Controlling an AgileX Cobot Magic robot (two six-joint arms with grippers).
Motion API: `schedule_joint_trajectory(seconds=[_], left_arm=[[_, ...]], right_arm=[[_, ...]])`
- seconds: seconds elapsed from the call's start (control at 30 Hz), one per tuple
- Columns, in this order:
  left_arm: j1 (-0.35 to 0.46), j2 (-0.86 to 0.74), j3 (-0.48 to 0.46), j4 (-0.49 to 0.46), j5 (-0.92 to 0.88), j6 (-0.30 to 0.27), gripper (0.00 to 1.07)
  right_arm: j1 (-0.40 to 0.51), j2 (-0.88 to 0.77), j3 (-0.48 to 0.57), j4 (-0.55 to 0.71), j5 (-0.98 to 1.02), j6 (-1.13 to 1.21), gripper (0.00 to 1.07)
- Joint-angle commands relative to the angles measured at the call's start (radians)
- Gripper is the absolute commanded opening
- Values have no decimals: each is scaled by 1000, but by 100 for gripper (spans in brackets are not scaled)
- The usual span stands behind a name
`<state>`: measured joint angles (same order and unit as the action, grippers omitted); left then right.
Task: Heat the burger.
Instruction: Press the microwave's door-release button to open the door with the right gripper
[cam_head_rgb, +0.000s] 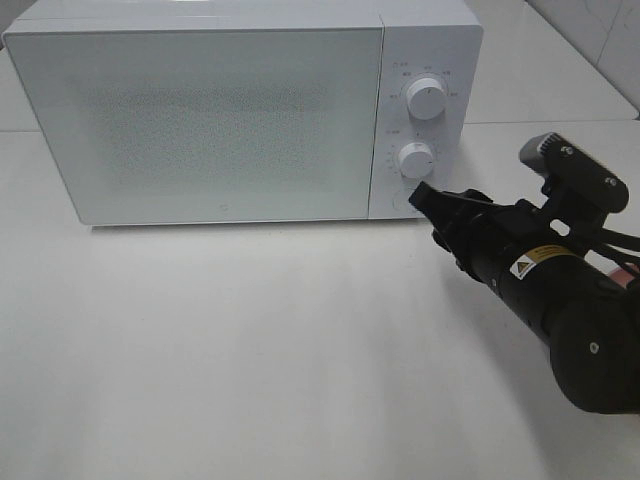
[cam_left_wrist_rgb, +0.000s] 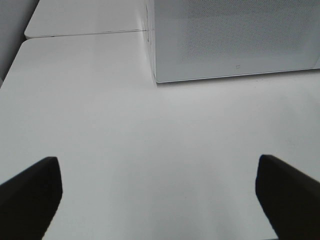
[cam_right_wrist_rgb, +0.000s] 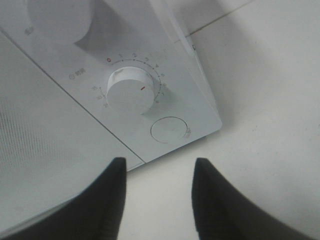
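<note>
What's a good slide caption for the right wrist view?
Right claw, parted and empty, faces the microwave's lower dial and round button.

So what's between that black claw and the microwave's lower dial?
Just the microwave's white panel lies between the right gripper and the lower dial, with a round button beside the gap. The right wrist view shows it.

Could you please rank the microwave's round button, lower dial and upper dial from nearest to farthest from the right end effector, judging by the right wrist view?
From the right end effector:
1. The round button, at the bottom of the control panel, just ahead of it.
2. The lower dial, mid-panel, just above the button.
3. The upper dial, at the panel's top, partly cut off.
</note>
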<state>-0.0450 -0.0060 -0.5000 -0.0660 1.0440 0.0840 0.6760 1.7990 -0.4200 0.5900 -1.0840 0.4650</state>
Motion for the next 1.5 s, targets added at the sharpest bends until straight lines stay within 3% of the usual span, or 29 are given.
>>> schedule_joint_trajectory(seconds=[0.03,0.07,0.13,0.2,0.3,0.87,1.5], left_arm=[[-4,-19,2,-5,-5,-3,98],[-4,-19,2,-5,-5,-3,98],[-4,-19,2,-5,-5,-3,98],[-4,-19,2,-5,-5,-3,98],[-4,-19,2,-5,-5,-3,98],[-4,-19,2,-5,-5,-3,98],[-4,-19,2,-5,-5,-3,98]], right_arm=[[4,-4,1,-5,-15,182,25],[4,-4,1,-6,-15,333,16],[4,-4,1,-6,-15,389,14],[4,-4,1,-17,-7,634,3],[4,-4,1,-21,1,737,0],[0,17,-43,-13,70,786,0],[-140,225,-245,-202,97,851,0]])
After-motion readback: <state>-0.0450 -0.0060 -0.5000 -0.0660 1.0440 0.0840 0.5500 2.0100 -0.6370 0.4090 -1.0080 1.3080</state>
